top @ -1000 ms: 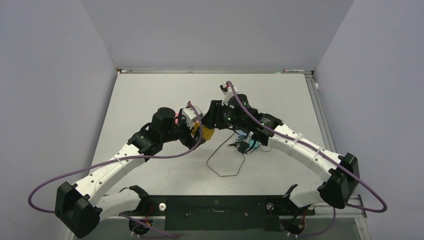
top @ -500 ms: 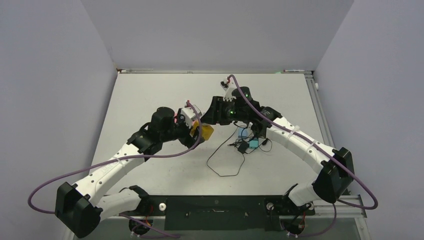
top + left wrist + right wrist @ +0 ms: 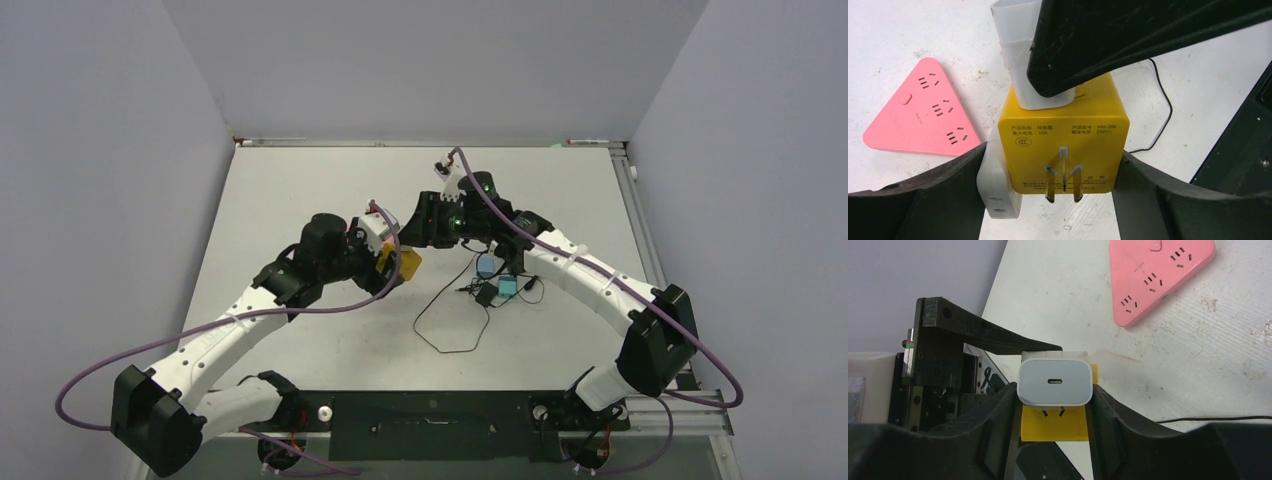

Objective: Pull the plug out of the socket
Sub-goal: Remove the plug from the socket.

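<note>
Held the yellow socket block (image 3: 1063, 135) in the left gripper (image 3: 1053, 155), spread wide to span the block's full width and pressed against one side face and, on the other side, a second white plug. Carried it apparently clear of the table (image 3: 908, 40), near the centre of the overhead frame, with its own metal prongs turned toward the left wrist camera. Probably done to anchor the block and give the other arm something firm to pull against.

Pinched the white plug (image 3: 1055, 382) in the right gripper (image 3: 1054, 405), closed narrowly onto the plug's two flat sides, with the USB-C port facing the right wrist camera at mid-frame. Approached from the end opposite the block, most likely to line the pull up with the pins rather than lever them sideways. Showed no bare pin between plug and block in the right wrist view, so judged as not yet free of the slots.

Left the second white plug (image 3: 995, 190) seated in the block's side, at the lower left of the left wrist frame, just beside the left finger. Left the pink triangular power strip (image 3: 923, 115) flat on the table at frame left. Left a thin black cable (image 3: 450, 325) loose below the centre of the overhead frame, both apart from the work.
</note>
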Robot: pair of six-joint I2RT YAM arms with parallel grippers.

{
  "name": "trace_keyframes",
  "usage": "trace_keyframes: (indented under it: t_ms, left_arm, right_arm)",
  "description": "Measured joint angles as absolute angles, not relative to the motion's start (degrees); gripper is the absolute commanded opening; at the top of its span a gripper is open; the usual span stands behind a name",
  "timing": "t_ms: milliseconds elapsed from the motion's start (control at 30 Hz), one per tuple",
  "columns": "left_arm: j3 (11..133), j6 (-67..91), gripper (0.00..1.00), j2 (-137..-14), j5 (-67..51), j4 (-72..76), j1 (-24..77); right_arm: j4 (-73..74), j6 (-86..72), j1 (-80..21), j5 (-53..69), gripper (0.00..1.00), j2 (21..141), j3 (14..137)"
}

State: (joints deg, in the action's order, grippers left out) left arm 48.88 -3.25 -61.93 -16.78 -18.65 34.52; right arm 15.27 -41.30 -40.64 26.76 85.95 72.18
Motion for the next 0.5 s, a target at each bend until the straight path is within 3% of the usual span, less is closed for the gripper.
trace_keyframes:
  t_ms: [500]
  left_arm:
    - [48.9,-2.1,0.00,-63.8,-20.6,-19.0,29.9]
  right_arm:
    - [14.0,-34.9,-45.7,16.9,0.05,88.8,75.3]
